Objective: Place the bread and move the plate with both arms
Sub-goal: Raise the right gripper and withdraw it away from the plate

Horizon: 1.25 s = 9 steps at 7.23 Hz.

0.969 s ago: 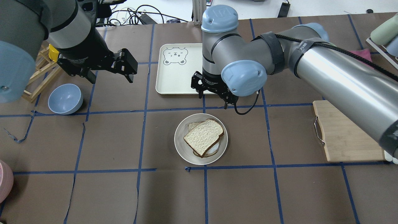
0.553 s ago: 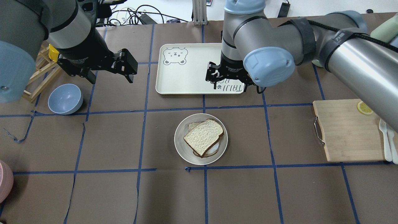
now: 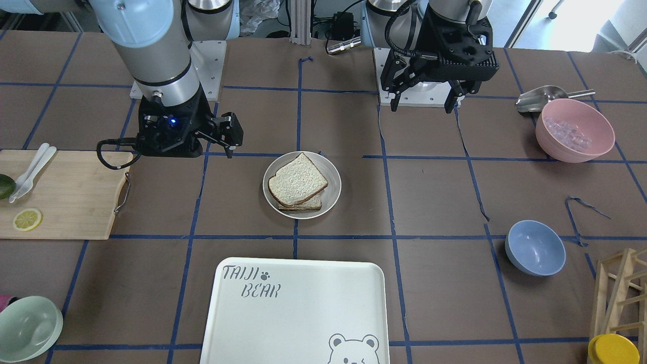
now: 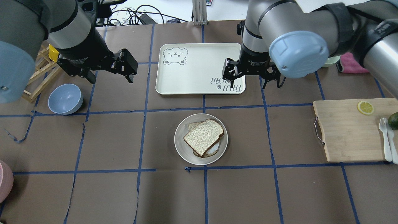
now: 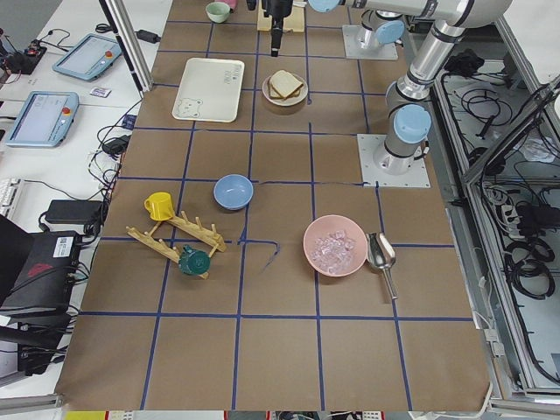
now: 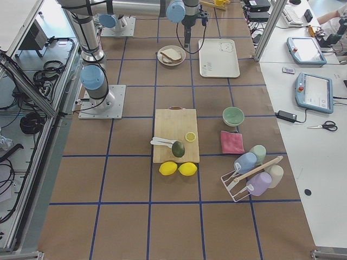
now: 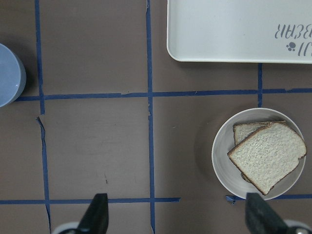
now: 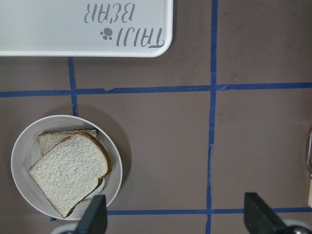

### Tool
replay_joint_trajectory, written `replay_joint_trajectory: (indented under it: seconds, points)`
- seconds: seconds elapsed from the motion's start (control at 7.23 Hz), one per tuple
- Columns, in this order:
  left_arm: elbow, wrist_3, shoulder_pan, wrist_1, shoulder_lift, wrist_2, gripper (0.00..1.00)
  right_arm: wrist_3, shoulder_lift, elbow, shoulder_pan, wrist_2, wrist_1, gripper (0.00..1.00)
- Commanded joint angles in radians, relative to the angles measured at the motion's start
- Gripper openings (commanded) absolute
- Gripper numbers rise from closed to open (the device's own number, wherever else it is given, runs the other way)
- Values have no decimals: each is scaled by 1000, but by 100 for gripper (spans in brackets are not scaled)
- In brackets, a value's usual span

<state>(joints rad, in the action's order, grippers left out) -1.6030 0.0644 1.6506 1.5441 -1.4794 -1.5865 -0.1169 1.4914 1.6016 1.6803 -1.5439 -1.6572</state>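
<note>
Bread (image 4: pixel 203 137) sits on the plate (image 4: pixel 179 140); left hand (image 4: pixel 108 74) and right hand (image 4: pixel 254 80) both wide open, empty, so take opposite rims, lift level

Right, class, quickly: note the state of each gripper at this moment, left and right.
Left gripper: open, holding nothing.
Right gripper: open, holding nothing.

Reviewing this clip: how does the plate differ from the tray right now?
The plate is round; the tray is rectangular with rounded corners. The plate is clearly the smaller of the two. The plate carries the bread, which lies on a second slice; the tray carries nothing and shows only its printed bear and lettering. Both are pale, shallow and lie flat on the table, apart from each other.
</note>
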Motion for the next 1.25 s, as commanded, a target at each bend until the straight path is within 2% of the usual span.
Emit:
replay_joint_trajectory:
  seconds: [0.0,0.28,0.69,1.11]
  points:
    - [0,0,0,1,1,0,100,68,50,-2,-104,4,13,100]
    - [-2,0,0,1,1,0,100,147,75,0,-123,2,19,100]
    - [0,0,0,1,1,0,100,148,116,3,-117,14,23,100]
    - [-2,0,0,1,1,-1,100,148,133,4,-114,19,80,100]
